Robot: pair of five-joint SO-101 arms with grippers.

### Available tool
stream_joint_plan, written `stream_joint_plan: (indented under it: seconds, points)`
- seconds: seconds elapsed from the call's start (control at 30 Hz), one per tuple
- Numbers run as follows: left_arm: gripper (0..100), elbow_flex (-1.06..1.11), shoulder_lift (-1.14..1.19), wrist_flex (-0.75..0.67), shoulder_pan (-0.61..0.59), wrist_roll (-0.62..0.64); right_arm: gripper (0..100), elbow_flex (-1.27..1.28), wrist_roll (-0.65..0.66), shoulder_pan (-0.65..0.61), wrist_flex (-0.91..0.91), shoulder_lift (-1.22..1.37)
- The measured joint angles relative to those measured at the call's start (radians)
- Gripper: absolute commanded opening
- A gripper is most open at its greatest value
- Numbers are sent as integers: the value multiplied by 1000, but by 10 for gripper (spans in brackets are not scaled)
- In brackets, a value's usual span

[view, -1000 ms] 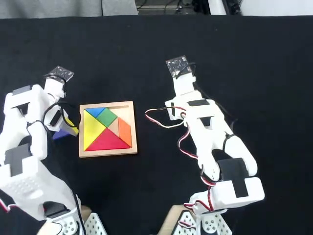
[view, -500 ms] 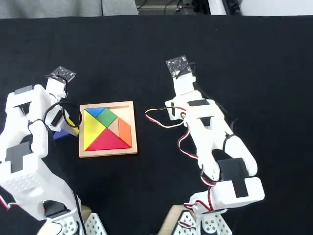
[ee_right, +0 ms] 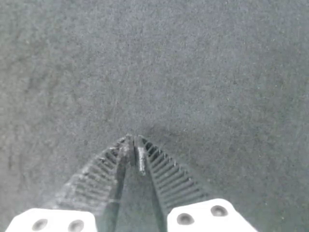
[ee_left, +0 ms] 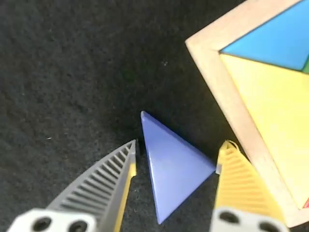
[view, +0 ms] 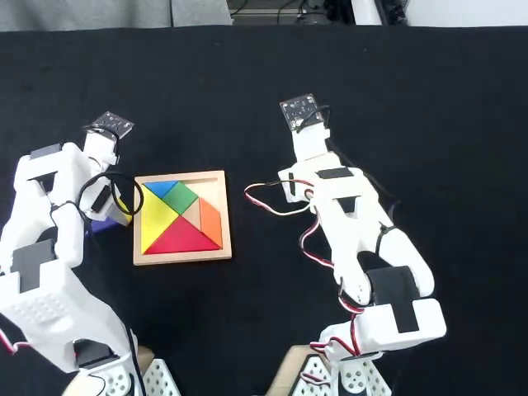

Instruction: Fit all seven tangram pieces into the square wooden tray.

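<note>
The blue triangle (ee_left: 171, 166) lay on the cloth just outside the tray (ee_left: 231, 104), between the parted jaws of the left gripper (ee_left: 179, 144) (plainly the nearer arm), its long edge alongside one finger. The right gripper (ee_right: 133, 141), closed on nothing, sat well away from the tray.

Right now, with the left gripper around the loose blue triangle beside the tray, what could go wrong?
Two risks, I think. The left gripper has its yellow finger right beside the tray rim, so closing or lifting may nudge the tray and disturb the seated pieces. Also, the open fingers face the loose blue triangle at its long edge and the opposite corner, so it may twist or slip out.
</note>
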Motion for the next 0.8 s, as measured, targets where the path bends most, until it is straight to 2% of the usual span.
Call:
stream_joint_plan:
  seconds: [0.13, 0.27, 0.5, 0.6, 0.67, 0.73, 0.8]
  points:
    - [245, -17, -5, 44, 6, 2, 11, 0, 0, 0, 0, 0]
    - [245, -103, -51, 210, 12, 31, 11, 0, 0, 0, 0, 0]
    - [249, -230, -290, 460, 100, 269, 11, 0, 0, 0, 0, 0]
    - [251, -233, -350, 506, 137, 342, 11, 0, 0, 0, 0, 0]
    - [251, -235, -356, 506, 129, 322, 11, 0, 0, 0, 0, 0]
    - [259, -235, -341, 466, 110, 247, 11, 0, 0, 0, 0, 0]
    - [305, -224, -299, 400, 77, 184, 11, 0, 0, 0, 0, 0]
